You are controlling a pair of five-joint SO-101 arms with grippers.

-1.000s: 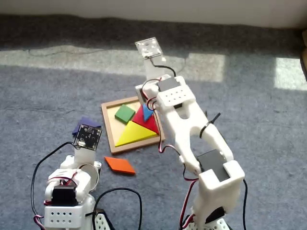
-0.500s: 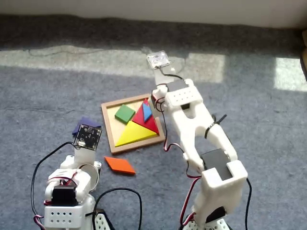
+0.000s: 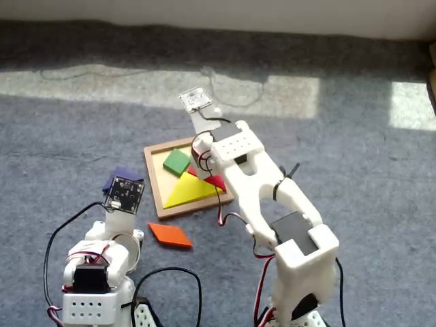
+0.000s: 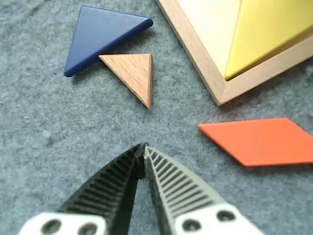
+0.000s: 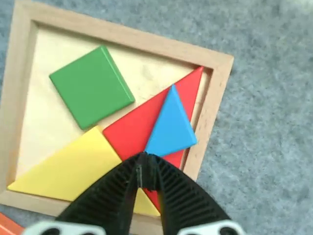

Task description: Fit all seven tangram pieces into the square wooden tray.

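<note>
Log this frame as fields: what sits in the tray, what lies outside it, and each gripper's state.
tray: holds green square, yellow triangle, red triangle, and blue triangle lying over the red one
outside: orange parallelogram, navy triangle, wood triangle against the navy one
left gripper: shut, above the carpet near the outside pieces
right gripper: shut, over the tray at the blue triangle's corner
pieces left to place: three

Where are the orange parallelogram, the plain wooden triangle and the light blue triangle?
orange parallelogram (image 4: 259,141), left wrist view, middle of its top face.
plain wooden triangle (image 4: 134,72), left wrist view, centre of its top face.
light blue triangle (image 5: 171,125), right wrist view, centre of its top face.
</note>
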